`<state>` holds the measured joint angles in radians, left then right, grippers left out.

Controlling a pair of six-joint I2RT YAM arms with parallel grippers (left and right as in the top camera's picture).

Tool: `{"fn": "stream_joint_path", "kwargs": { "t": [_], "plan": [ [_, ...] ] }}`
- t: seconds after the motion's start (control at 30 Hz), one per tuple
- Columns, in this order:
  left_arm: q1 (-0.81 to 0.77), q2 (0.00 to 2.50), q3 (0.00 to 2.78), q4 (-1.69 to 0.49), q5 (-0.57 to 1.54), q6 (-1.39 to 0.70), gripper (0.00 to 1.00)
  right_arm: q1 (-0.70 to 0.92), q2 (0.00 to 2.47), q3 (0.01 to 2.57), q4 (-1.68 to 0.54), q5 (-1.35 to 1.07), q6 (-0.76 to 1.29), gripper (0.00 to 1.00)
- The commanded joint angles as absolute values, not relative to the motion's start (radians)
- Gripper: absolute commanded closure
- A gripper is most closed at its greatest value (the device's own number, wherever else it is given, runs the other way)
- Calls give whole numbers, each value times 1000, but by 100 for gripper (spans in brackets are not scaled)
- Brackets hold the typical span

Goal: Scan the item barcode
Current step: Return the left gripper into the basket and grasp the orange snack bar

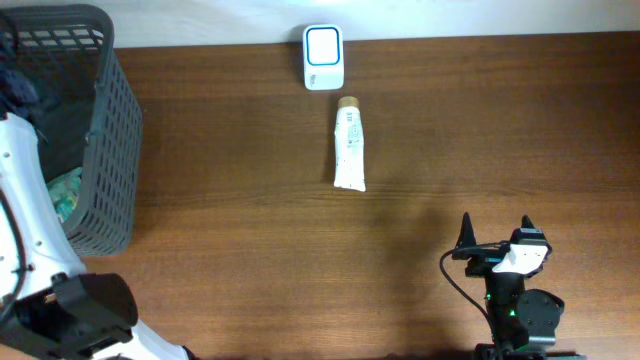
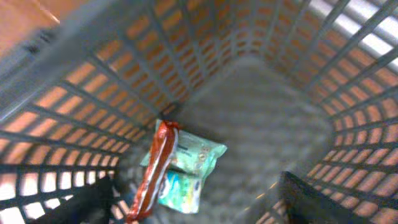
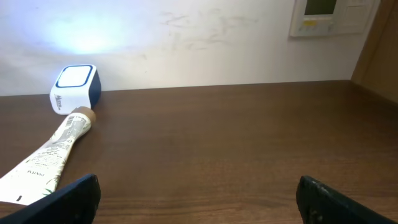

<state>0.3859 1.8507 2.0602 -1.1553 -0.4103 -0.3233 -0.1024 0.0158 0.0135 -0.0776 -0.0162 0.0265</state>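
Observation:
A white tube with a tan cap (image 1: pixel 349 147) lies on the wooden table just in front of the white and blue scanner (image 1: pixel 323 57); the right wrist view shows both, the tube (image 3: pixel 46 158) and the scanner (image 3: pixel 74 87). My left gripper (image 2: pixel 196 202) hangs open inside the grey basket (image 2: pixel 249 37), above a red packet (image 2: pixel 155 171) lying over a teal packet (image 2: pixel 189 165). Nothing is held between its fingers. My right gripper (image 1: pixel 496 228) stands open and empty near the table's front right, well short of the tube.
The grey mesh basket (image 1: pixel 110 150) stands at the table's left edge, with my white left arm (image 1: pixel 30 230) bent over it. A pale wall with a wall panel (image 3: pixel 333 15) runs behind the table.

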Motion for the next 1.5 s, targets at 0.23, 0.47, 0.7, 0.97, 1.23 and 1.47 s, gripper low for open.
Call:
{"fn": "stream_joint_path", "kwargs": {
  "t": [0.23, 0.47, 0.7, 0.97, 1.23, 1.47],
  "plan": [
    [482, 1858, 1761, -985, -453, -167, 15, -104, 8, 6, -79, -7, 34, 1],
    [551, 1931, 1758, -1048, -425, 5, 16, -104, 8, 6, -79, -7, 34, 1],
    [574, 2041, 1753, -1080, -468, 5, 32, -104, 8, 6, -79, -7, 34, 1],
    [682, 2065, 1752, -1093, -215, 85, 39, -104, 8, 6, -79, -7, 34, 1],
    [683, 2171, 1749, -1092, -165, 84, 55, -104, 8, 6, -79, -7, 34, 1],
    [696, 2171, 1866, -1125, -171, -9, 100, -104, 8, 6, -79, -7, 34, 1]
  ]
}}
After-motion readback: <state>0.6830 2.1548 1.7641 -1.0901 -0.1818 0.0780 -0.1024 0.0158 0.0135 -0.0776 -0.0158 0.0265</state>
